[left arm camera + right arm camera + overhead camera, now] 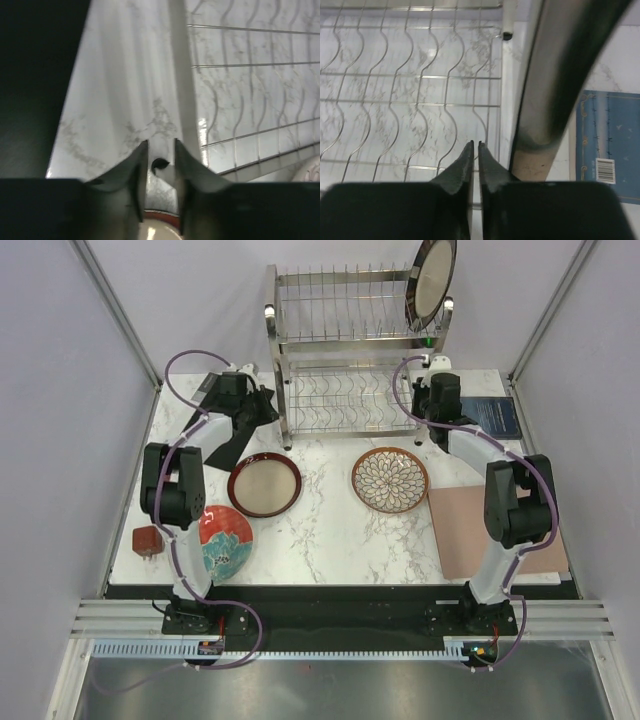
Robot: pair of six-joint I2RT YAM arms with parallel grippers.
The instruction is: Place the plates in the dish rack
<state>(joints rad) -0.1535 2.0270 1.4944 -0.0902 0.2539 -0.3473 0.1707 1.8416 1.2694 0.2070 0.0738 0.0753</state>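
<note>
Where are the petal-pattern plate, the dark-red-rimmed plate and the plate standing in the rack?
brown petal plate (390, 480), top external view, on its patterned centre.
dark-red-rimmed plate (264, 484), top external view, on its beige centre.
checked-rim plate (432, 282), top external view, on its beige face.

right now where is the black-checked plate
Top view: the black-checked plate stands on edge in the upper tier of the dish rack, at its right end.
</note>
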